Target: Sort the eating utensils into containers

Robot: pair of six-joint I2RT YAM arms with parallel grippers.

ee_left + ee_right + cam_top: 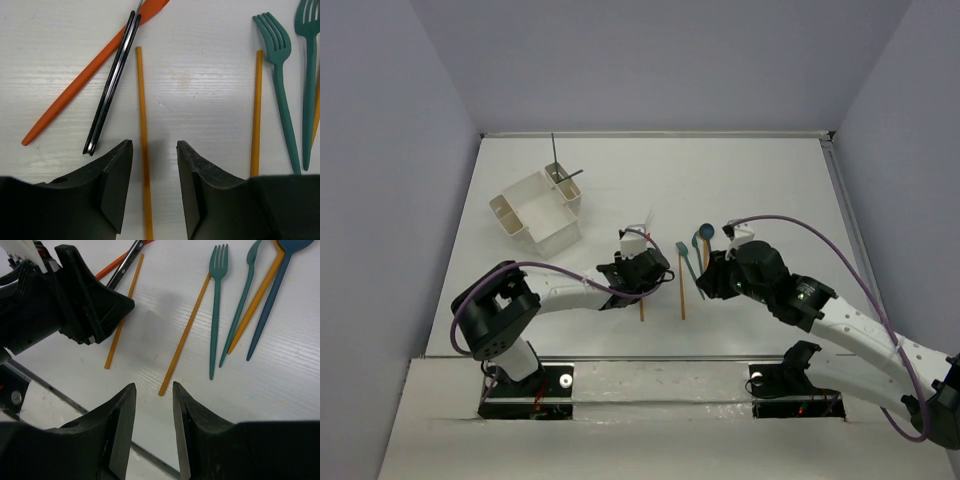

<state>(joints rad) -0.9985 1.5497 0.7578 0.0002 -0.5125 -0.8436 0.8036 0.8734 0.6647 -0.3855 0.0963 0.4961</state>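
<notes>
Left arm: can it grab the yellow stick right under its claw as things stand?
Probably yes. The left claw is open, and the yellow stick lies in the gap between its fingers with nothing on top of it. One worry: the black pair ends close to one finger and might get nudged.

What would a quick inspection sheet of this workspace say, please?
Surface: white table, no spills seen.
Job's things: box far left, dark sticks standing in an end compartment; orange sticks, forks, spoon, red piece and black sticks lie loose between the arms.
Clutter: nothing seen.
Grippers: left gripper open, straddling an orange stick; right gripper open, empty.
Cables: purple cables loop along both arms.
Surroundings: plain walls on three sides.
</notes>
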